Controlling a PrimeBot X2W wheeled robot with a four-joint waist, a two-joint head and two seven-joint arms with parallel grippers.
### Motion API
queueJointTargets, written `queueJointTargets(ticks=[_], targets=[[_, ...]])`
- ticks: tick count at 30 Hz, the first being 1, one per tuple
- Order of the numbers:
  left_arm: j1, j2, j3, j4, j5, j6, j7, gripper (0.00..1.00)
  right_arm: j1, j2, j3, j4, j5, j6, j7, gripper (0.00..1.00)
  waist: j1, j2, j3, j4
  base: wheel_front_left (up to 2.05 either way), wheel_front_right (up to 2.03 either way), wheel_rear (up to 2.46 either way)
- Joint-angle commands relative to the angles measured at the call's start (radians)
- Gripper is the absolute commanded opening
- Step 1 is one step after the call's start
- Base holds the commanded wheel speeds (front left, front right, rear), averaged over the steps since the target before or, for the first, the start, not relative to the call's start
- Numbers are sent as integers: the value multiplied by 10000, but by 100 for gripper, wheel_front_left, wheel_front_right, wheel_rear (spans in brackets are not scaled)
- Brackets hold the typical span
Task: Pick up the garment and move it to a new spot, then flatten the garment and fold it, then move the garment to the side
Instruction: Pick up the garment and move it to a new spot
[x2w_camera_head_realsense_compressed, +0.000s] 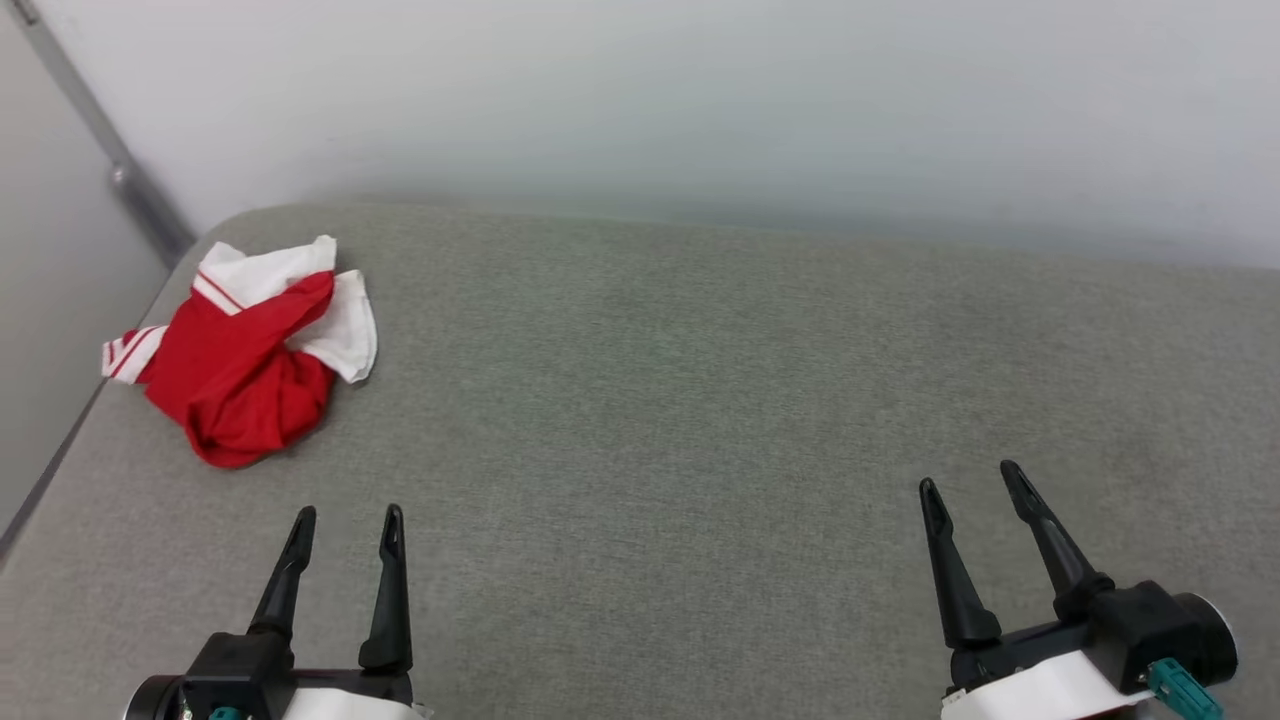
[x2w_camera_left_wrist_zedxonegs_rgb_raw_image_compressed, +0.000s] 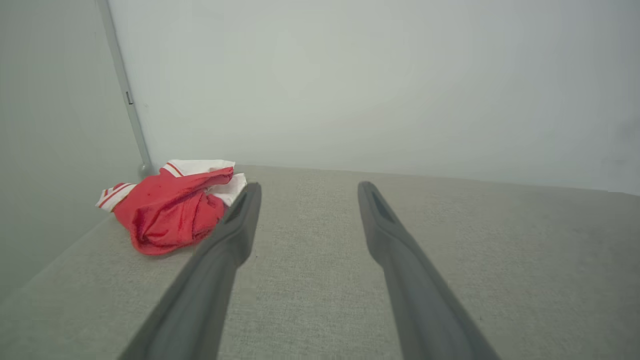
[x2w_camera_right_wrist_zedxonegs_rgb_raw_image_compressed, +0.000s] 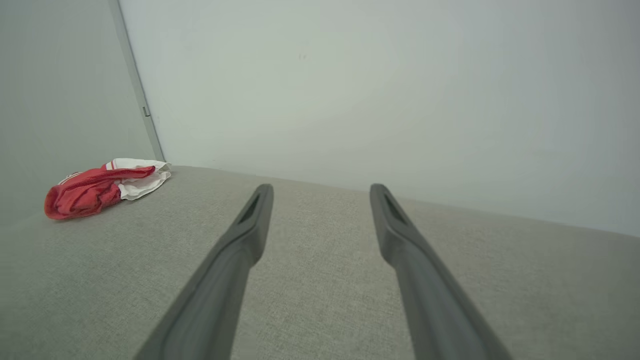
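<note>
You have the garment lying in a crumpled heap at the far left corner of the padded surface, close to its rounded edge and well apart from both grippers. It is soft red jersey bunched into a lumpy mound. White sleeve cloth spills out along its far and right sides, and thin red-and-white stripe trim shows on two cuffs, one of them poking out toward the surface's left edge. The surface is flat, covered in a grey-green woven fabric with a fine, felt-like grain. Behind it rises a smooth, pale wall, and a slim metal strip runs down the corner at the left. Your left gripper hangs over the near left of the surface, its two long, tapering matte-black fingers spread apart with nothing between them. Your right gripper, at the near right, is likewise spread wide and empty, its fingers leaning a little leftward, with a teal plug on its wrist. The folds hide the garment's neck, hem and most of its body, so you cannot read its full shape. In the left wrist view one finger's tip overlaps the heap's right edge. The head view's bottom edge cuts off both gripper bodies, and the fingertips do not touch the fabric below them.
</note>
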Motion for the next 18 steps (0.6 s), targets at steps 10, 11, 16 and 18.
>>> queueJointTargets(ticks=[10,11,16,18], targets=[[319,-8,218,-35,69,-16,-28,100,224,12,322,146,27,-5,-27,100,0,0,-299,1631,0,0,0],[339,-10,222,-35,73,-21,-28,100,217,12,342,158,36,-5,-27,100,0,0,-318,1735,0,0,0],[452,-10,225,-55,124,-66,-28,100,285,10,557,238,87,-7,-27,100,0,0,-433,2310,0,0,0],[497,-10,231,-62,154,-95,-28,100,298,12,597,256,132,-5,-27,100,0,0,-467,2416,0,0,0]])
